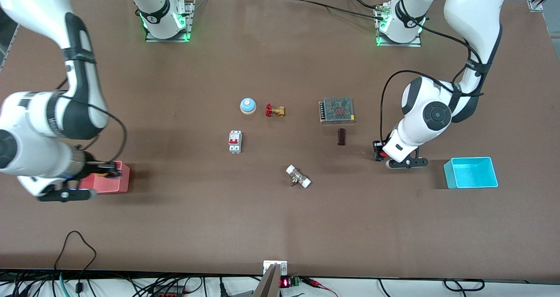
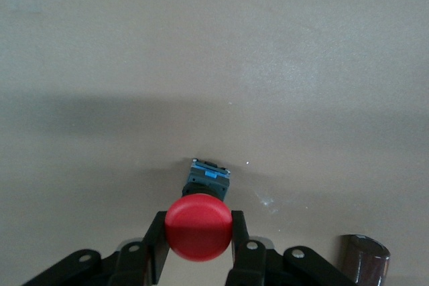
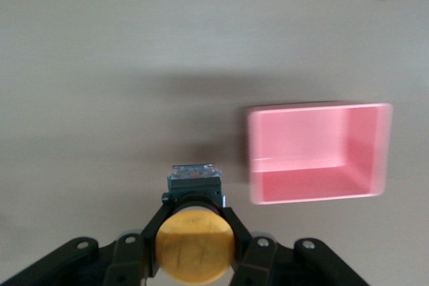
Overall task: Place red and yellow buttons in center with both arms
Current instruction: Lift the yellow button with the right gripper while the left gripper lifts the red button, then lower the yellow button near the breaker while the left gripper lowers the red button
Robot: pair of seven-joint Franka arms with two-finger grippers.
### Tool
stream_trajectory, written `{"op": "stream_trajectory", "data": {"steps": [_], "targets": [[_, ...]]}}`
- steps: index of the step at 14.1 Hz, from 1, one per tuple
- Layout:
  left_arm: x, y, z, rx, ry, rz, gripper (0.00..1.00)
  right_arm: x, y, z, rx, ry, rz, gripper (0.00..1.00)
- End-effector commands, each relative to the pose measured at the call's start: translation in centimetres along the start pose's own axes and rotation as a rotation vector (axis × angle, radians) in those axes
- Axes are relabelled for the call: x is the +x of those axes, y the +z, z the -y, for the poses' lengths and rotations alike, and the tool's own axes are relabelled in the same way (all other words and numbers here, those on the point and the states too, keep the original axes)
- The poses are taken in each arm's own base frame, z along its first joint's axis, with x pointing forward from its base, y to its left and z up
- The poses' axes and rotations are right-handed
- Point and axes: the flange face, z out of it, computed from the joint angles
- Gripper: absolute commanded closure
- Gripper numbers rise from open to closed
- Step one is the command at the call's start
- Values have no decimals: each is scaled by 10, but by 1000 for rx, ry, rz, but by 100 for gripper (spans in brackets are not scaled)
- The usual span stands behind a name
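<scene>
My left gripper is opening around the red button. Its red cap sits between the fingers and its dark body points down at the bare brown tabletop, between the cyan tray and a dark brown block. In the front view only a bit of red shows under the hand. My right gripper is shut on the yellow button, held over the table beside the pink tray. In the front view this hand overlaps the pink tray.
Around the table's middle lie a blue-and-white bell, a brass valve with a red handwheel, a white breaker, a white-ended fitting, a mesh-covered box and a dark brown block. The cyan tray stands at the left arm's end.
</scene>
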Motion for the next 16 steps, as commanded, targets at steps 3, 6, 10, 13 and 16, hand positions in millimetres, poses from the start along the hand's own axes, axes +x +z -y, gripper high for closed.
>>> {"op": "stream_trajectory", "data": {"steps": [3,6,10,13,16], "targets": [[6,-14,-3,-5,-12,-31,36,-8,37,106,24,-86,22,69],[21,-45,5,-16,-32,-81,13,-9,80,149,6,-84,20,68],[32,-90,34,-24,-68,-154,0,-20,117,191,-6,3,37,68],[28,-109,44,-7,-72,-136,0,-26,128,207,-16,59,46,68],[28,-142,64,2,-48,-155,0,-27,135,207,-19,59,58,67]]}}
